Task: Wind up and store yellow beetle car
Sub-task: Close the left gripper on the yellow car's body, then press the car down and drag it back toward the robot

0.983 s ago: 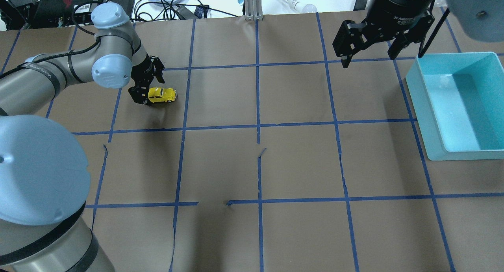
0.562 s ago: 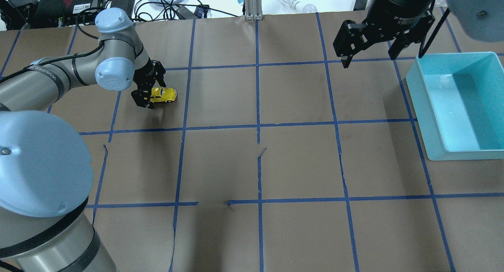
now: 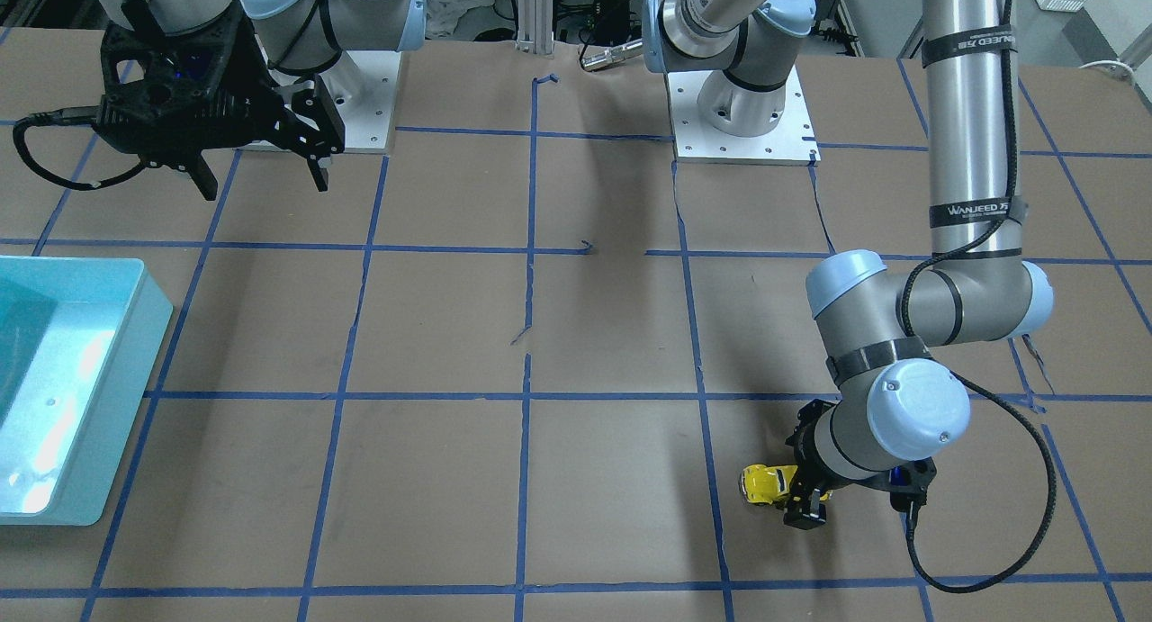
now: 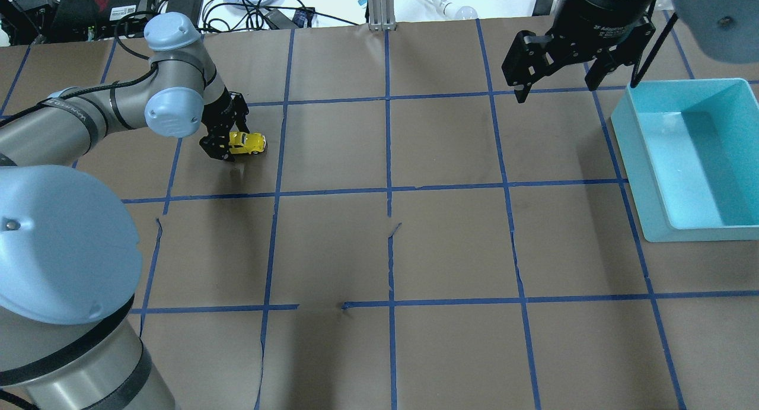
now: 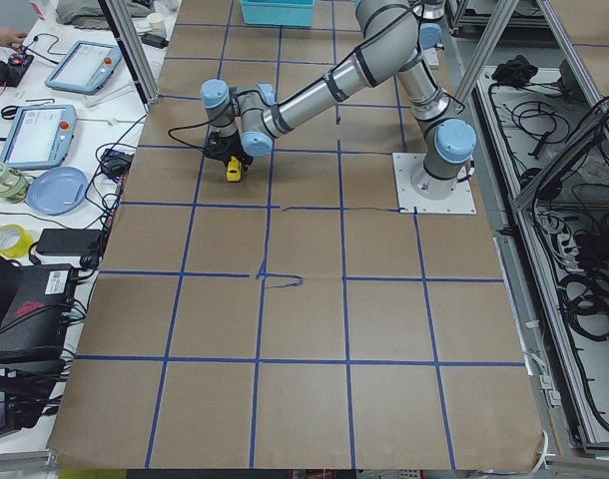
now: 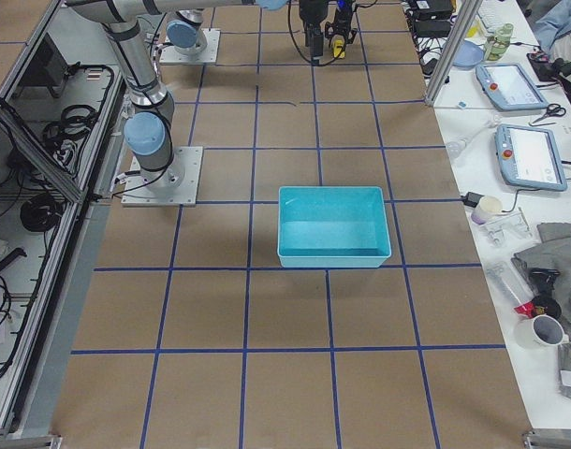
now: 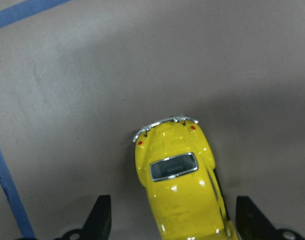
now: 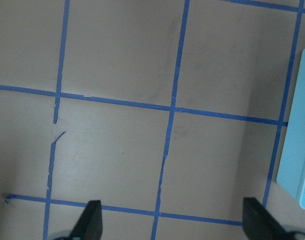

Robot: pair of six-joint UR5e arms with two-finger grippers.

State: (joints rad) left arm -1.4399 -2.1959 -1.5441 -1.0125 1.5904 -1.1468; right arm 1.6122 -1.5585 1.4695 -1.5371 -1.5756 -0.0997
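Observation:
The yellow beetle car (image 4: pixel 249 143) stands on its wheels on the brown paper at the far left. In the left wrist view the car (image 7: pixel 180 185) lies between my two fingertips, nearer the right one, with its silver bumper pointing away. My left gripper (image 4: pixel 227 138) is open and low around the car's near end, not closed on it; it also shows in the front view (image 3: pixel 804 500) beside the car (image 3: pixel 761 483). My right gripper (image 4: pixel 557 89) is open and empty, high above the table at the far right, next to the teal bin (image 4: pixel 646 178).
The teal bin (image 3: pixel 135 379) is empty and sits by the table's right edge; its corner shows in the right wrist view (image 8: pixel 297 150). Blue tape lines grid the brown paper. Cables, a blue plate and devices lie beyond the far edge (image 4: pixel 249 0).
My left wrist has swung slightly, bringing the open fingers closer around the car's end. The car has not moved. The right arm is nearly still.

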